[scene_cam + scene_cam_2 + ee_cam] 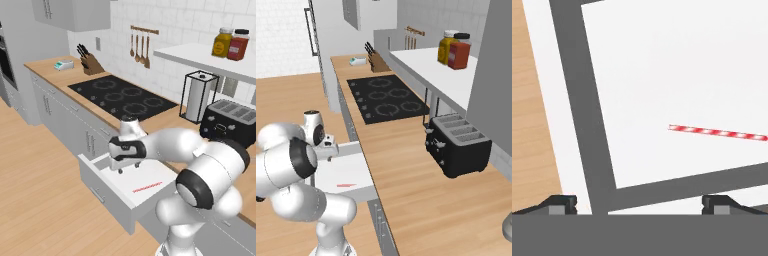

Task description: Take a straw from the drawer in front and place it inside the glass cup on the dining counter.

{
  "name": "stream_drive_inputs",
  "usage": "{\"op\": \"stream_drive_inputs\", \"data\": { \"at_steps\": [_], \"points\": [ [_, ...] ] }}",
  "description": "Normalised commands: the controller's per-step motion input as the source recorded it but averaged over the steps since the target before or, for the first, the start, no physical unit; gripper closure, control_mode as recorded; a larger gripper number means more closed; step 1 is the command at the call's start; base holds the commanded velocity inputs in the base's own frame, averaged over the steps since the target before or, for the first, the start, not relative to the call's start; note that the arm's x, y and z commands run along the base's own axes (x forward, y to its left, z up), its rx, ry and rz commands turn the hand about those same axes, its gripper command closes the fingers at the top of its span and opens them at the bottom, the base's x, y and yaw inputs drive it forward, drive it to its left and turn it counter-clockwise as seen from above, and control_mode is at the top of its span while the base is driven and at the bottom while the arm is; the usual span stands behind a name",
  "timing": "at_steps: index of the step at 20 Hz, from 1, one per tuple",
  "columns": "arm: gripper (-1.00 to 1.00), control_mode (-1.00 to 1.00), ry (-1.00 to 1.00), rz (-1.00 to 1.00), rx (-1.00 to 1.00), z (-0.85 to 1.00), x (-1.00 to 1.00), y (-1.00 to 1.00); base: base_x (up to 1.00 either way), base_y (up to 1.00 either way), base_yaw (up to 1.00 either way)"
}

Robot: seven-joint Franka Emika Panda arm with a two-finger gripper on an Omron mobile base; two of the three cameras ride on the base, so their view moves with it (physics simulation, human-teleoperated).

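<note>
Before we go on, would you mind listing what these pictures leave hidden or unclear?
- Straw: its far end is cut off by the right edge of the hand view.
- Drawer: in the left base view the arm covers its rear part, and its handle is too small to read.
- Gripper: open, but whether it is directly above the straw cannot be told.
- Toaster: its right side is cut off in the left base view.

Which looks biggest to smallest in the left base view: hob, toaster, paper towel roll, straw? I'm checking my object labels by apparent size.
1. The black hob, the widest.
2. The toaster, though it's cut by the frame edge.
3. The paper towel roll; close to the toaster, so unsure.
4. The straw in the open drawer, clearly the smallest.
</note>
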Motion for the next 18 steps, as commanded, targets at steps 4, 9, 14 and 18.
{"op": "stream_drive_inputs", "data": {
  "at_steps": [4, 9, 14, 18],
  "points": [
    [-1.0, -1.0, 0.0, 0.01, 0.02, -0.47, 0.2, -0.11, 0.0, 0.0, 0.0],
    [-1.0, -1.0, 0.0, 0.03, 0.0, -0.58, 0.14, 0.0, 0.0, 0.0, 0.0],
    [-1.0, -1.0, 0.01, 0.03, 0.01, -0.48, 0.3, -0.04, 0.0, 0.0, 0.0],
    [-1.0, -1.0, 0.05, 0.03, 0.06, -0.43, 0.21, -0.01, 0.0, 0.0, 0.0]
  ]
}}
